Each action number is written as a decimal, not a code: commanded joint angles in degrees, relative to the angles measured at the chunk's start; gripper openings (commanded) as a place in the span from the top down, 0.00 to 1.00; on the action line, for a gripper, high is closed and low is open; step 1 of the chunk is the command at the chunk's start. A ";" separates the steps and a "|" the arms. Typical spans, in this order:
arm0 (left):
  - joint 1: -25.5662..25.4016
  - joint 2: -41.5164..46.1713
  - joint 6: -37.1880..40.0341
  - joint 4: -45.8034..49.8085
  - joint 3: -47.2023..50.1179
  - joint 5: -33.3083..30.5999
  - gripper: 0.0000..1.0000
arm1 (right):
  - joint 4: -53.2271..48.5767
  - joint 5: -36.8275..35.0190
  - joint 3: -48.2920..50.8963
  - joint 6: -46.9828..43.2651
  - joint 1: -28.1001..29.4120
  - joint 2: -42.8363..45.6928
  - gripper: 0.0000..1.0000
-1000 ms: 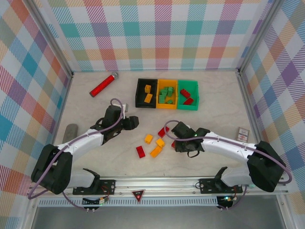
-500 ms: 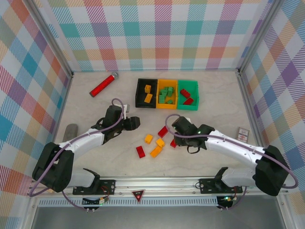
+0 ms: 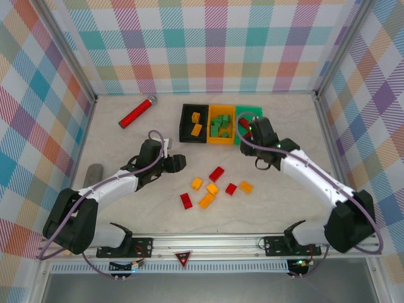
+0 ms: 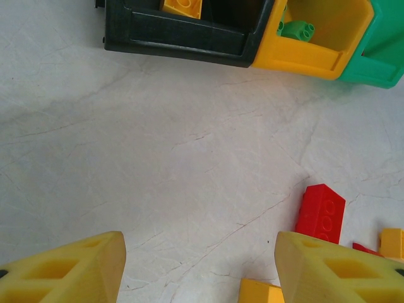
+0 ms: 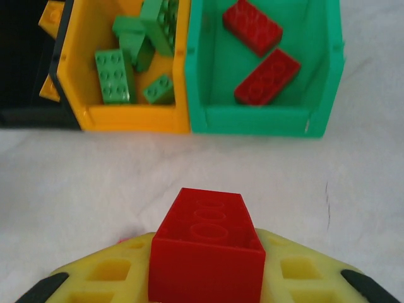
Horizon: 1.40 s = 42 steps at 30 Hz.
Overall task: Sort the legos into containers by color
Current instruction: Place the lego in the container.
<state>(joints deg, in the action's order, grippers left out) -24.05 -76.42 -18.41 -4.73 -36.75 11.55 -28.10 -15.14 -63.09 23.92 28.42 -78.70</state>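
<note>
one red studded plastic brick (image 5: 207,243): clamped in my right claw (image 5: 206,281), near the green plastic bin (image 5: 265,120)
my left claw (image 4: 199,268): fingers apart, over the pale desk (image 4: 158,158)
loose bricks (image 3: 216,174): seven on the desk

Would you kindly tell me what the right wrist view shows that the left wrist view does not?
The right wrist view has the right pincer shut on a red brick, plus two red bricks inside the green bin. The left wrist view has the open left pincer above the table, with a loose red brick lying there. Both share the black bin, the orange-yellow bin holding green bricks, and the green bin.
</note>
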 commanded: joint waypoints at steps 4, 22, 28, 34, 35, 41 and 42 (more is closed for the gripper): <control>0.85 -0.14 0.02 -1.60 0.75 1.51 0.36 | -1.43 3.61 -13.81 -7.01 -4.78 -13.77 0.65; 0.85 0.68 1.02 -0.54 0.54 0.78 0.35 | -6.89 10.62 -26.45 -8.12 -9.88 -28.34 0.43; 0.85 0.65 0.93 -0.86 0.62 1.17 0.34 | -2.96 13.00 -16.64 -8.07 -9.84 -22.53 0.42; 0.85 -0.23 0.75 -1.24 0.45 2.76 0.34 | 3.87 16.02 -2.40 -7.59 -9.82 -14.96 0.42; 0.85 -0.24 0.79 -1.20 0.45 3.03 0.34 | 5.34 16.92 -0.07 -7.58 -9.79 -13.61 0.42; 0.76 1.42 -1.51 -0.78 2.00 4.24 0.34 | 9.52 18.04 9.00 -7.40 -9.61 -6.97 0.41; 0.68 1.98 -2.24 -0.40 2.33 4.57 0.34 | 10.29 17.93 10.35 -7.34 -9.62 -5.84 0.41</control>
<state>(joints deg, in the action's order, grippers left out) -24.05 -76.25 -18.85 -4.86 -36.16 14.20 -22.35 1.19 -55.00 16.03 18.39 -87.68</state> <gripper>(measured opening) 0.663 0.587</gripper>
